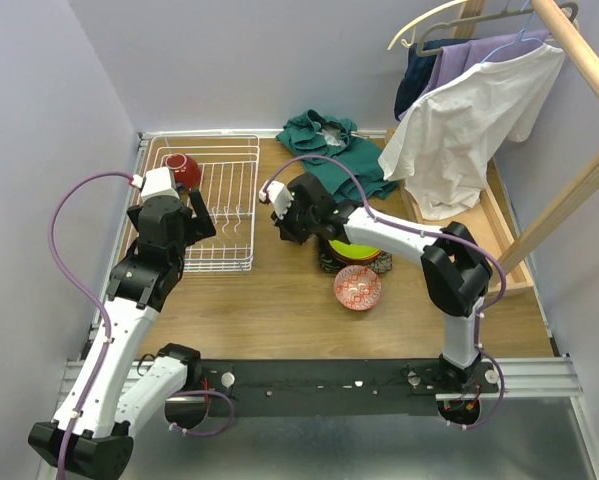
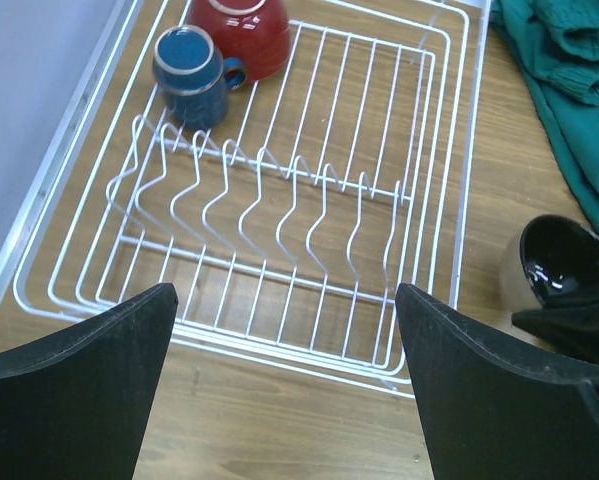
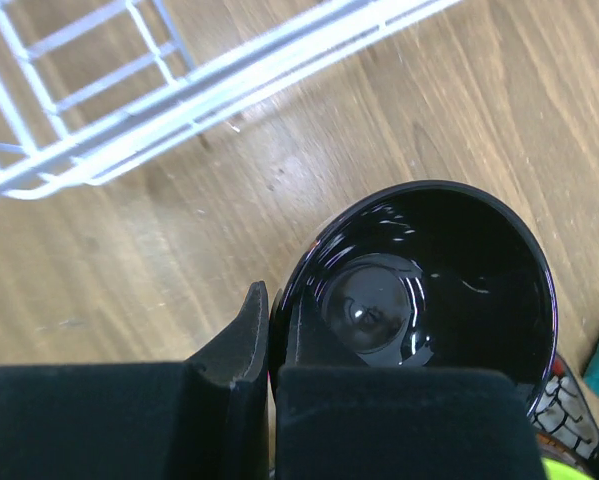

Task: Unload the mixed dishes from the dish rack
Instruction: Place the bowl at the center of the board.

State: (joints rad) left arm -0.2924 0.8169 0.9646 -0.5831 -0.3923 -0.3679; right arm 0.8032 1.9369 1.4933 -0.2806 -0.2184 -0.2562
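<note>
The beige bowl (image 3: 429,290), glossy black inside, is being pinched at its rim by the right pincer (image 3: 272,330), one finger outside the wall and one inside. It is being held just beside the right side of the dish rack (image 1: 229,200), between the rack and the stack topped by the lime-green plate (image 1: 357,248). Whether it is touching the wooden surface (image 1: 269,310) cannot be told. The left pincer (image 2: 284,290) is being held spread wide over the rack's near rail, gripping nothing. Two dishes are being kept in the rack's far left corner, beyond the row of tines (image 2: 279,190): the dark-blue mug (image 2: 192,75) and the red cup (image 2: 241,35), apparently touching. Both are lying ahead and slightly left of the left pincer, so that arm is being judged the nearer. The mug's handle is being pointed right, toward the cup.
</note>
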